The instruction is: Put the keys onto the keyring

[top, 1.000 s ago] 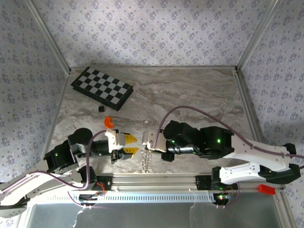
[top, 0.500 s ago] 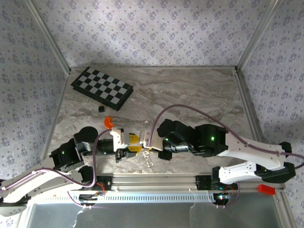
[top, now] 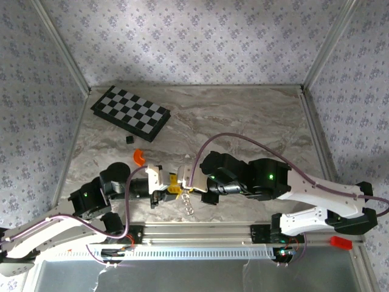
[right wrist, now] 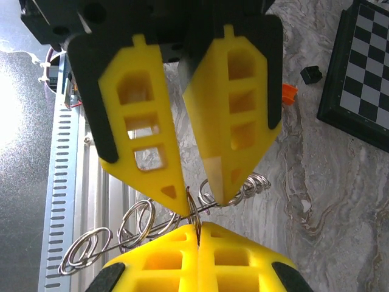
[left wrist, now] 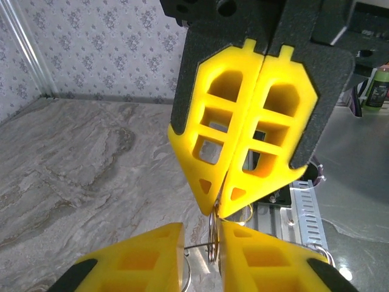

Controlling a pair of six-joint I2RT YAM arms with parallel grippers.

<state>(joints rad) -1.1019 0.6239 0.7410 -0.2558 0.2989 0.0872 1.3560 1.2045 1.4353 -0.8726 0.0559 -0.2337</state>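
where the marbled bench [top: 255, 121] ran up to the front rail [top: 200, 231], the two arms met tip to tip, each reaching in from its own side. well behind them sat the board [top: 130, 112], far from the work.

the right hand [left wrist: 217, 210] was pressed together, pinching one loop of the keyring [right wrist: 135, 224] at its very tips and holding it up above the bench. the left hand [right wrist: 199, 204] faced it head on, fingers a little spread, with the pinched loop standing edge-on in the gap. that gap looked wider than the wire, and i could not tell whether either pad touched it.

from the pinch the rest of the keyring trailed off as a chain of wire loops. its long axis ran toward the rail and sagged below the hands, and a small coil sat on the far side.

as i judged it, the loop lay straight ahead of the left hand, between its fingers, so that hand was placed to nip it. the fit looked tight: both sets of tips crowded the same bit of wire, and a slight skew might knock the loop out of the right hand's hold.
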